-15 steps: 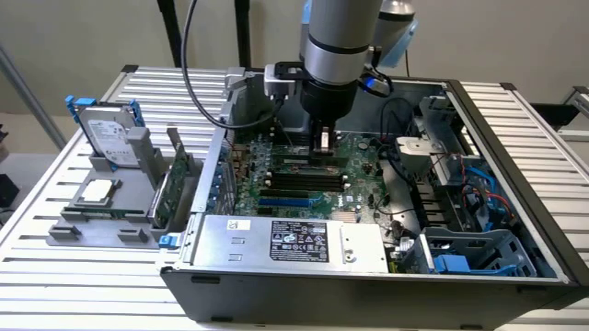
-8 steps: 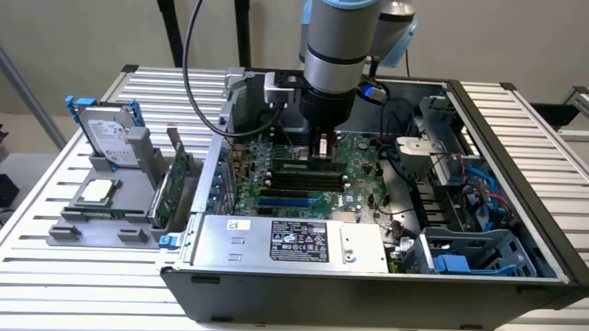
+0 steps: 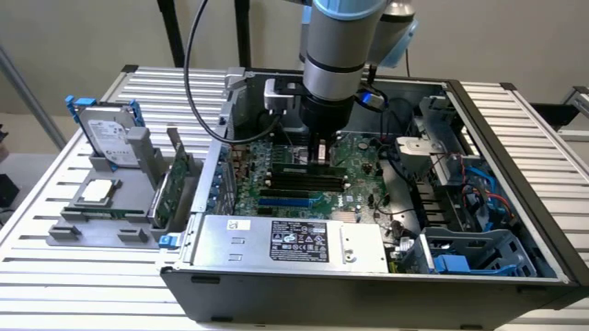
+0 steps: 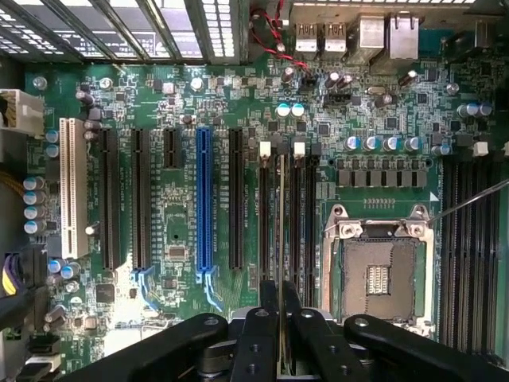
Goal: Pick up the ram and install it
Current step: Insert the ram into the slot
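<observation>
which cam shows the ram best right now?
The wrist view: the ram is seen edge-on, a thin strip running from the gripper over the black motherboard slots. In the exterior view it is just a small sliver under the gripper, above the slots.

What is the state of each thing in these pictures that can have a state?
gripper: lowered into the case, shut on the ram
ram: held edge-on, over the black memory slots
computer case: lying on its side, side panel off
CPU socket: empty
blue expansion slot: empty
hard drive: standing upright in the grey holder
expansion card: standing on edge in the grey holder
</observation>
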{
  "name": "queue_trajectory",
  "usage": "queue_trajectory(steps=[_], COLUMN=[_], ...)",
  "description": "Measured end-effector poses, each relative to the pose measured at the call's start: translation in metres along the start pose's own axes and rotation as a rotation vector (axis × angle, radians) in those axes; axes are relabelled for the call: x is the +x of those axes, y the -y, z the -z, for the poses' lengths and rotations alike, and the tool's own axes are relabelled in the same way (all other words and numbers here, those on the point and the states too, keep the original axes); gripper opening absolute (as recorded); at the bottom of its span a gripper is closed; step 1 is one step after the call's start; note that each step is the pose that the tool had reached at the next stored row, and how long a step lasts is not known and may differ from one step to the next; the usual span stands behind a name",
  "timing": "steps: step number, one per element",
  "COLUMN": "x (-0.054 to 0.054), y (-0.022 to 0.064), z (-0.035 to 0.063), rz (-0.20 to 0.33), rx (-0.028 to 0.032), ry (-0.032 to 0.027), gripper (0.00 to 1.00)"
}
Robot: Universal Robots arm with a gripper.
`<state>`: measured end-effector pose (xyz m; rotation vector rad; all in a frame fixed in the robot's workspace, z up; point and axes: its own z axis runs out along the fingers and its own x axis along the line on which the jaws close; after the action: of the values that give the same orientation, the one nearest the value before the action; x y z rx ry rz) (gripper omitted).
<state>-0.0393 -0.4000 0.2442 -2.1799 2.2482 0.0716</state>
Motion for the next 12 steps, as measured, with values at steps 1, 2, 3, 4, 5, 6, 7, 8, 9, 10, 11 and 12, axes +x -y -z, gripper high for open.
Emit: queue_trajectory(steps=[1,2,3,4,5,6,7,8,9,10,11,12], x=[0.0000,0.0000,0.0000,0.0000,0.0000,0.0000,0.0000,0.0000,0.0000,0.0000,0.0000,0.0000], y=[0.0000,0.0000,0.0000,0.0000,0.0000,0.0000,0.0000,0.0000,0.0000,0.0000,0.0000,0.0000], z=[0.0000,0.0000,0.0000,-0.0001,-0.0001,-0.0001,-0.0001,-0.0001,-0.0001,-0.0001,-0.0001,-0.0001], rz=[0.000,0.000,0.000,0.000,0.000,0.000,0.000,0.000,0.000,0.000,0.000,0.000], rx=[0.0000,0.0000,0.0000,0.0001,0.0001,0.0000,0.0000,0.0000,0.0000,0.0000,0.0000,0.0000], ry=[0.0000,0.0001,0.0001,0.0002,0.0002,0.0002,0.0001,0.0002,0.0002,0.0001,0.0002,0.0002], gripper=[0.00,0.00,0.00,0.00,0.00,0.00,0.00,0.00,0.00,0.00,0.00,0.00])
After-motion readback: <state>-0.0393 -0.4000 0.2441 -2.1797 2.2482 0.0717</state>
